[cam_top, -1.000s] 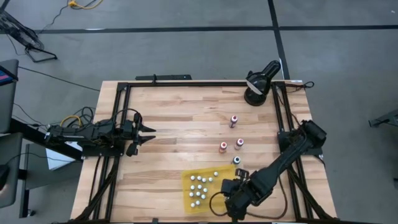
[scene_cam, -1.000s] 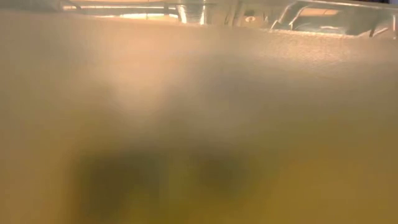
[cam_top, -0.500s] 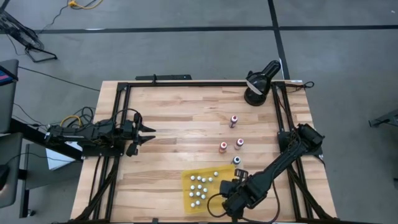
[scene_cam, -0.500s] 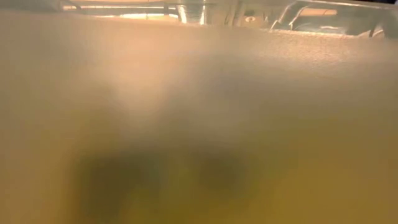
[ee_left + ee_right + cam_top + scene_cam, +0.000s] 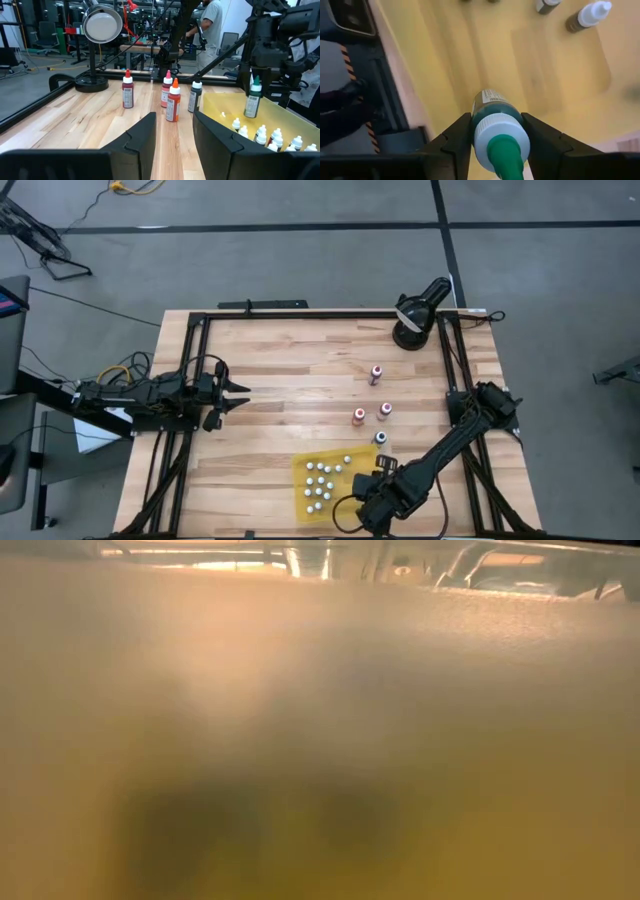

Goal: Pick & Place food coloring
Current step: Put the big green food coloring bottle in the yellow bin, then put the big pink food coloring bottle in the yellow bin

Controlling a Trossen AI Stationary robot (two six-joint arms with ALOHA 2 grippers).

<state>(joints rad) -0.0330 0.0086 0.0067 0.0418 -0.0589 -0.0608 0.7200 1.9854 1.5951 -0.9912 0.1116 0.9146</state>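
Food coloring is split between two spots: a green-capped bottle [image 5: 495,127] is pinched between the fingers of the right gripper [image 5: 372,480], held up off the yellow tray [image 5: 303,472], while the rest stand on the table [image 5: 280,370]. In the right wrist view the tray's bare yellow floor lies directly beneath the held bottle, and two white-capped bottles [image 5: 587,17] stand farther along it. A cluster of white-capped bottles [image 5: 320,478] fills the tray just beside the gripper. Beyond the gripper, toward the middle of the table, four more stand apart from one another: a dark-capped bottle [image 5: 380,438] closest to the tray, an orange bottle [image 5: 358,416], a pink bottle [image 5: 384,411] and a red bottle [image 5: 376,374]. A black desk lamp [image 5: 415,315] sits at the far edge. The left gripper [image 5: 240,393] waits well away at the table's left side, fingers spread and holding nothing. The low view is blocked by a yellow blur.
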